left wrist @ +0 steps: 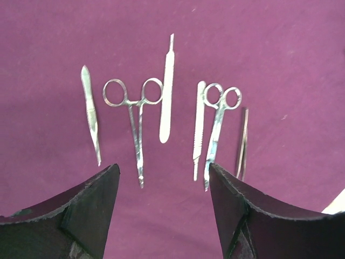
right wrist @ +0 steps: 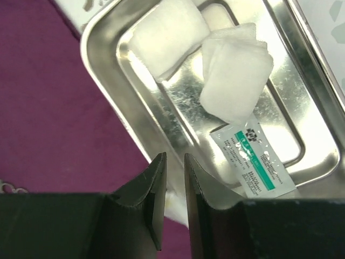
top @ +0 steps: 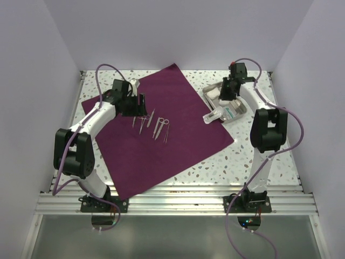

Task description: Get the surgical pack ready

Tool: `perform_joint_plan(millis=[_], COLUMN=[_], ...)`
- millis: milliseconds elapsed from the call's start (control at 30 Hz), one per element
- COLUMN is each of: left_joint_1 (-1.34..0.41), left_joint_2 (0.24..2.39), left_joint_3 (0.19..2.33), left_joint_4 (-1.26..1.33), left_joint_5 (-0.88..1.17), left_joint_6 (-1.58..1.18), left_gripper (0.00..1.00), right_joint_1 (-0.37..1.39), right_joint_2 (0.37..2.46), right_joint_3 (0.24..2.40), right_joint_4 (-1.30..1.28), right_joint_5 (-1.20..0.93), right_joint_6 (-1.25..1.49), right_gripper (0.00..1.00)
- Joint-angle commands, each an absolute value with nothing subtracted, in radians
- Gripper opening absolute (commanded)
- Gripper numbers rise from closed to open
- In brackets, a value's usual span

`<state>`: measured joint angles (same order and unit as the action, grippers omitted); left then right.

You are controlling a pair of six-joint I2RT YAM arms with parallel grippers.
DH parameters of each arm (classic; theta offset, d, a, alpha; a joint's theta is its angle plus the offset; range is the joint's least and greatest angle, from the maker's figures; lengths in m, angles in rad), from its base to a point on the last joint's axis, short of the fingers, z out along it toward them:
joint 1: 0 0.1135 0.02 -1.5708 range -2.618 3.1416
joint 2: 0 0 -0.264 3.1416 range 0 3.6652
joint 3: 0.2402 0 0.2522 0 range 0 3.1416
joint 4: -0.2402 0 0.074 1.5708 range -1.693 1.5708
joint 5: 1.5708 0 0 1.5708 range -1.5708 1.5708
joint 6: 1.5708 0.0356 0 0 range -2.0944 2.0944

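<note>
The surgical pack is a deep purple drape (top: 178, 102) spread flat as a large square on the table; it fills the left wrist view (left wrist: 269, 43) and shows at the left of the right wrist view (right wrist: 43, 97). Several steel instruments (top: 151, 124) lie in a row on it, among them ring-handled clamps (left wrist: 135, 118) and scissors (left wrist: 218, 118). My left gripper (top: 141, 101) hovers just beside them, open wide and empty (left wrist: 164, 172). My right gripper (top: 225, 93) hangs over the steel tray's near-left rim, jaws a narrow gap apart with nothing between them (right wrist: 175, 162).
The steel tray (top: 241, 113) at the back right holds white gauze squares (right wrist: 237, 78) and a green-striped sachet (right wrist: 253, 159). A white packet (top: 211, 116) lies at the tray's edge, overlapping the drape. White walls enclose the table on three sides.
</note>
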<state>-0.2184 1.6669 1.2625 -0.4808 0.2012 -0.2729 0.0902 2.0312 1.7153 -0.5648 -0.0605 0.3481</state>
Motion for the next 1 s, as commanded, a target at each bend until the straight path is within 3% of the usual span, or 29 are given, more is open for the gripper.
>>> perform_joint_plan(millis=[0,267,367,500,967], left_joint_1=[-0.219,-0.218,-0.218,-0.218,-0.221], left_joint_2=[1.635,1.632,1.631,1.637,1.64], left_joint_3=[1.285,1.285,1.279,1.276,1.272], left_joint_4=[-0.525,-0.534,-0.532,-0.515,-0.505], left_joint_5=[0.153,0.136,0.133,0.149,0.227], left_joint_6=[-0.247,-0.247,-0.247,-0.245,-0.25], left_gripper=[0.71,0.71,0.71,0.71,0.71], right_joint_1=[0.069,0.067,0.077,0.077,0.066], right_joint_2=[2.071,2.129,2.071,1.988,1.945], right_joint_3=[1.782,1.891,1.849,1.732,1.543], right_joint_4=[-0.604,-0.67,-0.66,-0.646,-0.588], right_joint_5=[-0.02,-0.018,-0.018,-0.09,-0.233], right_joint_6=[0.262,0.274,0.333,0.373,0.318], right_gripper=[0.24,0.28,0.55,0.67,0.61])
